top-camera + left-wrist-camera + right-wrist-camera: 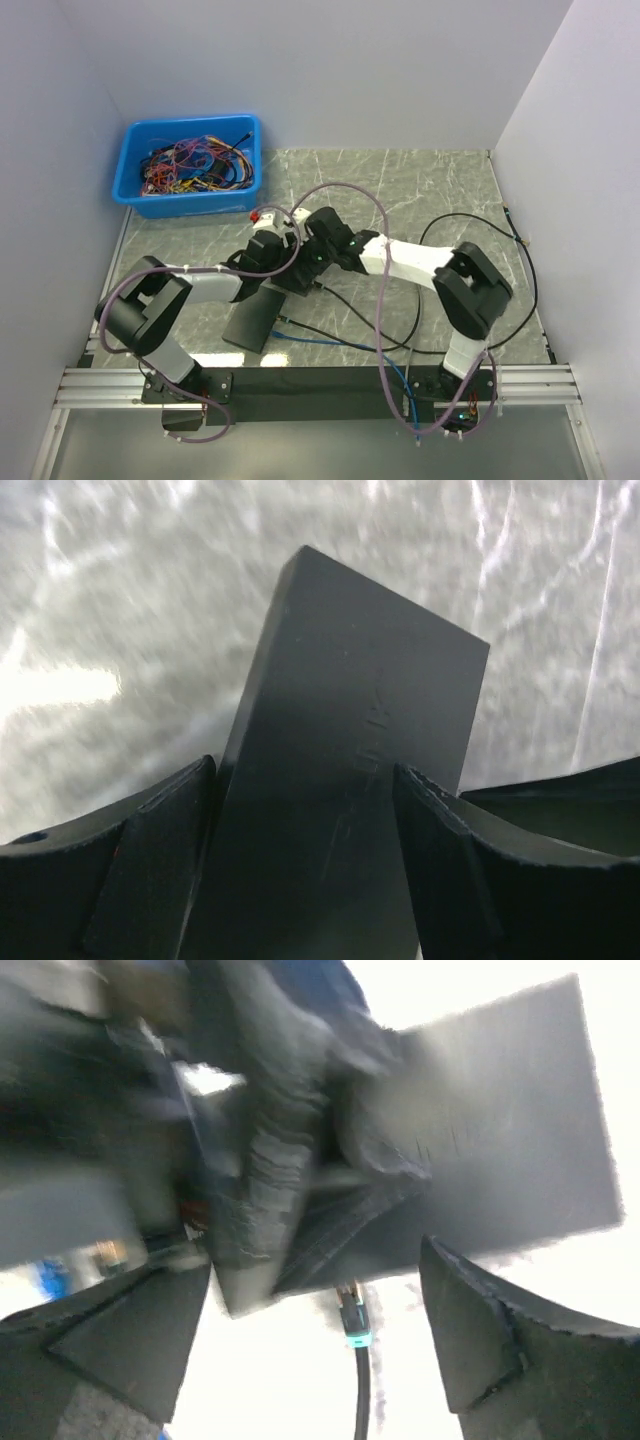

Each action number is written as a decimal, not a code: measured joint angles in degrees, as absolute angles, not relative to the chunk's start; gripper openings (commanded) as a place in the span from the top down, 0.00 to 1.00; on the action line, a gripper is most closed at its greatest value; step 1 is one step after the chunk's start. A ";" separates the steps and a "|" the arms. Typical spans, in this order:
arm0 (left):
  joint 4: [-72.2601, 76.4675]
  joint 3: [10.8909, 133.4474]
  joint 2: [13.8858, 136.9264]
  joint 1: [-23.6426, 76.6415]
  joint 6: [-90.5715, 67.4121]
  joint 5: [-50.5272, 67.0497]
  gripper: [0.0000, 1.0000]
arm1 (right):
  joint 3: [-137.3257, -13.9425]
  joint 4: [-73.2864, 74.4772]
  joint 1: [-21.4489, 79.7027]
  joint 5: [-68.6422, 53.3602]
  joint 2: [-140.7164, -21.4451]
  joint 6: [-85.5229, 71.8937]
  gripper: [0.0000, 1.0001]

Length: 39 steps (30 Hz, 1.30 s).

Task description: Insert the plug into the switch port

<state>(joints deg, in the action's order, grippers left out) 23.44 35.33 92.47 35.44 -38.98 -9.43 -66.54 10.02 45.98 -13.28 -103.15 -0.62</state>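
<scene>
The left gripper grasps the switch, a flat black box. Its two fingers sit against the box's long sides at the near end. The rest of the box runs forward from the gripper, leaning a little to its right, with the marble-patterned table behind it. From overhead, the switch is mostly hidden under the two grippers. The right gripper meets the left one almost nose to nose and is released, its fingers spread wide and clamping nothing. Between those fingers, touching neither, sits the plug, which has a teal band. Its black cable runs back toward the right wrist. The plug's tip meets the edge of the switch just ahead of the right gripper, but this view is too blurred to tell whether it is fully seated in a port. Well beyond both grippers, off to the left gripper's side, a blue bin holds a tangle of coloured wires. A blue cable lies on the table behind the grippers, nearer the bases.
</scene>
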 measured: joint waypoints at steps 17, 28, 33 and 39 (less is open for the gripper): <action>3.77 39.51 82.26 34.74 -40.03 -10.90 0.12 | -61.28 6.72 32.80 17.74 -80.82 -13.98 0.00; -2.57 41.50 70.89 33.65 -40.05 -11.70 0.12 | -66.89 15.62 4.54 14.70 -91.59 -25.12 0.00; -5.85 41.50 65.12 33.54 -39.86 -12.21 0.10 | -67.22 15.90 4.34 8.19 -95.50 -25.87 0.03; -6.81 40.86 61.12 33.12 -39.86 -13.32 0.10 | -65.49 15.90 11.31 5.04 -96.16 -25.67 0.08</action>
<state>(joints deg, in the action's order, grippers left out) -6.81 40.86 61.12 33.12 -39.86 -13.32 -65.49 15.90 11.31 5.04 -96.16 -25.67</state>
